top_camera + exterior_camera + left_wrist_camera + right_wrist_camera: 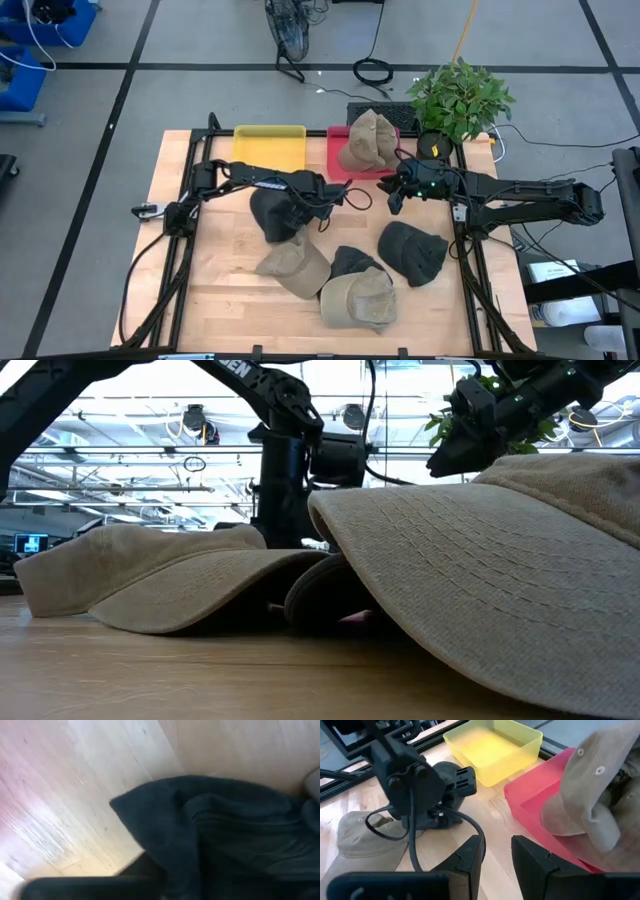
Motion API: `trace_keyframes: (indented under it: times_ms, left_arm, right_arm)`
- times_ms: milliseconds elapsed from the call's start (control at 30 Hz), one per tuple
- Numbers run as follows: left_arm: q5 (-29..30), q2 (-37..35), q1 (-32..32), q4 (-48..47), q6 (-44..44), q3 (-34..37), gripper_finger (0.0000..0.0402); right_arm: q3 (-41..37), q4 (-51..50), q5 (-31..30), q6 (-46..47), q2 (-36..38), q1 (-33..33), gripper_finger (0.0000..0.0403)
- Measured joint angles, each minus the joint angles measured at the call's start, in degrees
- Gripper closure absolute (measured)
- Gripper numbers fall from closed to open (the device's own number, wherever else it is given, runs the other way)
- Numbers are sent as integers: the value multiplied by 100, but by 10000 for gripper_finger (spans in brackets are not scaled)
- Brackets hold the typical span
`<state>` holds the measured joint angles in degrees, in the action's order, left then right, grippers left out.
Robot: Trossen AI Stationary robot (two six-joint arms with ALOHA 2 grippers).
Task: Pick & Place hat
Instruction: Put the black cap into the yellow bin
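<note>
left gripper (300,212) low over black hat (272,215) mid-table, likely to grab it, fingers' state unclear | right gripper (497,851) empty, parted, beside red bin (340,160) holding tan hat (365,140) | yellow bin (269,146) empty, probably for black hats

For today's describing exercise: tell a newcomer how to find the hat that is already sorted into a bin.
Start at the wooden table and look to its far edge, where a yellow bin and a red bin sit side by side. The tan hat lies in the red bin, near the plant. It is the only hat in a bin; all the others lie on the bare wood.
</note>
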<state>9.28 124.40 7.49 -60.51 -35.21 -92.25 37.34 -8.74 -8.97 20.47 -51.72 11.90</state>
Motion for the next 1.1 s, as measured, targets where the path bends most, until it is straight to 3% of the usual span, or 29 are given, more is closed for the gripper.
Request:
trace_keyframes:
  times_ms: [67,300,567,867,1100]
  left_arm:
    - [-48,-61,-28,-70,287,1,381]
    - [-6,-636,-49,-464,1571,6,389]
    - [218,-1973,-38,-601,3422,4,389]
    - [1365,-3392,157,-582,5728,2,389]
    - [1999,-3753,463,-416,6855,2,389]
  right_arm:
    - [0,41,0,-11,0,0,310]
    - [0,53,0,-200,0,0,310]
    - [0,73,9,-538,0,0,310]
    - [0,73,332,-973,0,0,310]
    - [0,68,481,-1115,0,-2,310]
